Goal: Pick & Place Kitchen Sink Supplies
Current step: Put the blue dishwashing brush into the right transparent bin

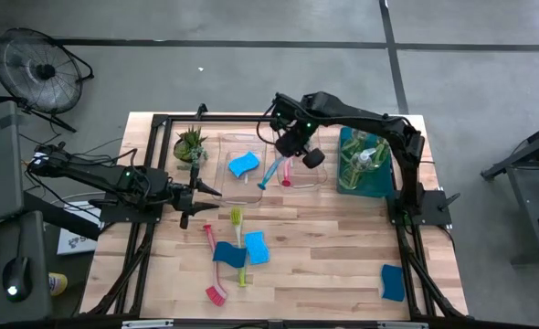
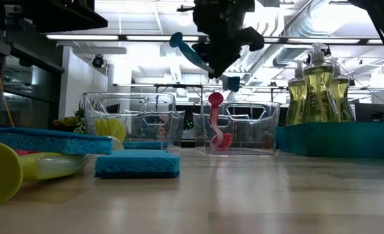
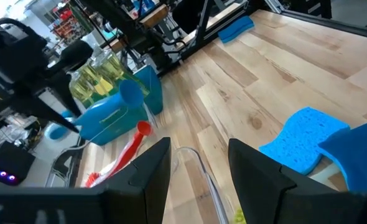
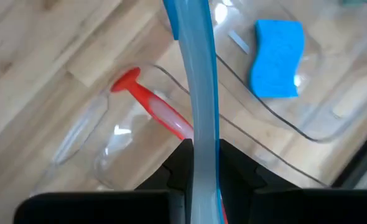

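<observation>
- Right tool (image 4: 203,163): clamped on the handle of the teal dish brush (image 4: 196,81), held in the air above the clear bins (image 1: 292,172).
- Red dish brush (image 1: 286,172): stands inside the clear bin below the right tool.
- Blue sponge (image 1: 243,164): lies in the neighbouring clear bin.
- Soap bottles (image 1: 363,160): upright in the teal bin (image 1: 379,185).
- Left tool (image 1: 202,189): fingers apart, empty, low near the potted plant (image 1: 190,143).
- Surface (image 1: 333,247): carries further brushes and sponges.

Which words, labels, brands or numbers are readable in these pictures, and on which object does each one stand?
None can be read.
Clear soap bottles with yellowish-green liquid: no label visible.
Blue rectangular sponges: plain.
Shelves in the room behind: coloured items, too blurred to read.
</observation>
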Motion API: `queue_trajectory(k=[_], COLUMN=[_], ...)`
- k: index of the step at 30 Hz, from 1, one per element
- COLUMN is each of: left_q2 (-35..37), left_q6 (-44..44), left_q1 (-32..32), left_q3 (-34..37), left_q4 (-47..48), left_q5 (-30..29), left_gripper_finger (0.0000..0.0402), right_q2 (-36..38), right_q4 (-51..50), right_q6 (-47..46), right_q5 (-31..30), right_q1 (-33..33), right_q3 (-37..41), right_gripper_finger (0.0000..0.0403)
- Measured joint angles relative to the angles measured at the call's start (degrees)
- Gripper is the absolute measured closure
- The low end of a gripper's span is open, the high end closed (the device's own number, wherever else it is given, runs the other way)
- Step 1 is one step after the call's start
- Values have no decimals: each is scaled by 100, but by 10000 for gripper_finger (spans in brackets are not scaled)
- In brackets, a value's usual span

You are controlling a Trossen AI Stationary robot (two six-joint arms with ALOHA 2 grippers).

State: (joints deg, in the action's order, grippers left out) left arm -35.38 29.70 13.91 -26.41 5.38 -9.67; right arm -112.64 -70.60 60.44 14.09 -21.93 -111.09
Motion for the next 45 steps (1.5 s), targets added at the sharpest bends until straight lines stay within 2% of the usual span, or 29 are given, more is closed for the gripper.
queue_trajectory(k=[3, 7, 11, 16, 22, 29, 32, 38, 45], left_q2=[-2, -2, -2, -2, -1, -1, -2, -1, -2], left_q6=[-29, -101, -103, -103, -103, -106, -106, -108, -108], left_q1=[0, 0, -1, 0, 0, 0, 0, 0, 0], left_q3=[0, 2, 2, 2, 2, 2, 2, 2, 2], left_q4=[59, 122, 118, 115, 114, 112, 108, 108, 117], left_q5=[0, 0, 0, 0, -1, -2, -4, -4, -4], left_gripper_finger=[246, 246, 246, 246, 246, 246, 246, 246, 246], right_q2=[0, 77, 483, 1245, 2056, 2392, 2426, 2426, 2426], right_q4=[148, 427, 993, 2373, 4106, 5522, 6457, 7670, 8188], right_q6=[-34, -167, -161, -158, -279, -479, -736, -903, -514], right_q5=[178, 819, 948, 1608, 1966, 2327, 2523, 2343, 1897], right_q1=[-4, -152, -350, -644, -861, -1126, -1190, -1192, -1261], right_q3=[190, 558, 1249, 2408, 3734, 4828, 5212, 5945, 6408], right_gripper_finger=[359, 359, 359, 359, 357, 358, 358, 356, 352])
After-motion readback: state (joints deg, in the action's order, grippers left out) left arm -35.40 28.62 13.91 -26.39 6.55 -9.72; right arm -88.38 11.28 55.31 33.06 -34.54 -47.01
